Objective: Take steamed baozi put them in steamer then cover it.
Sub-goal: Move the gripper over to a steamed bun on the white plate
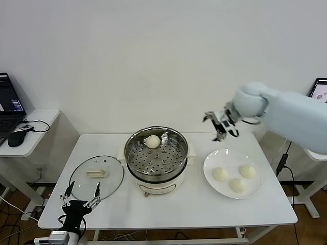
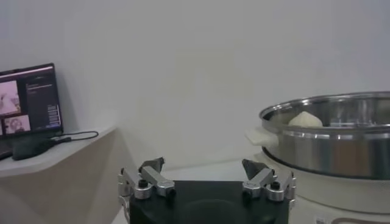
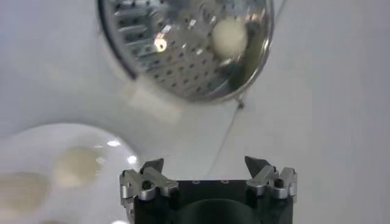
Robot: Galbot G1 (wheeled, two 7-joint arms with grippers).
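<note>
Both jaws gape, empty (head view alone shows cover [image 1: 96,175]); one baozi [image 1: 153,141] in steamer [image 1: 156,163].

A smooth pale blue-grey shell covers the right arm [image 1: 291,115], rounded at its joint, ending in the right gripper [image 1: 220,125] of dark metal; the left gripper [image 1: 80,200] has a black body, silver knuckles with dark screws, dark jaws
</note>
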